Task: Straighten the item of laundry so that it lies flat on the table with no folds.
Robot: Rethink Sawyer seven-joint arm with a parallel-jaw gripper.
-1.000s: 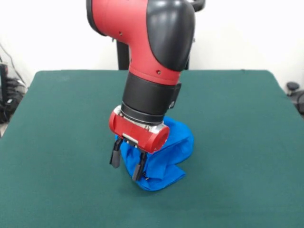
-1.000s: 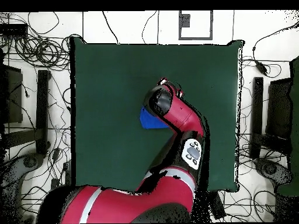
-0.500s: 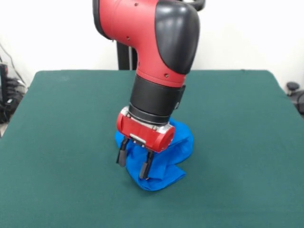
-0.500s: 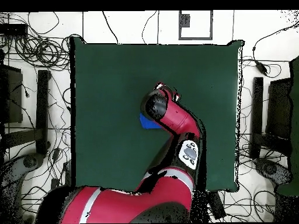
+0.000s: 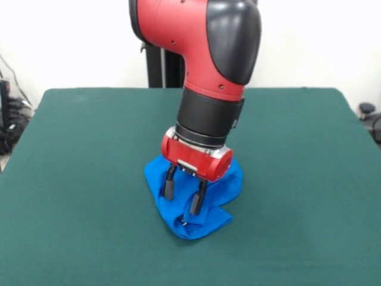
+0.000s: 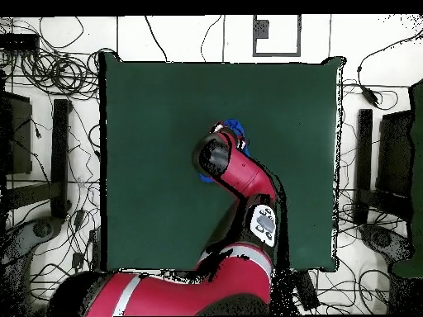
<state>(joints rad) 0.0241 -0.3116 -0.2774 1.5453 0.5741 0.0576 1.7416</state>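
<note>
The bright blue T-shirt (image 5: pixel 196 205) lies crumpled in a folded heap near the middle of the dark green table (image 5: pixel 77 179); no lettering shows. My gripper (image 5: pixel 182 193) hangs right over the heap, fingers apart and pointing down, tips just above or touching the cloth, holding nothing. In the overhead view the arm covers most of the shirt; only a small blue edge (image 6: pixel 238 126) shows beside the gripper (image 6: pixel 225 132).
The table (image 6: pixel 149 107) spreads wide on all sides of the shirt. Cables and equipment lie on the floor around the table's edges. The robot's pedestal stands behind the table's far side in the front view.
My gripper has moved to the right in the front view, from beside the heap's left edge to directly over it. The shirt has not moved.
</note>
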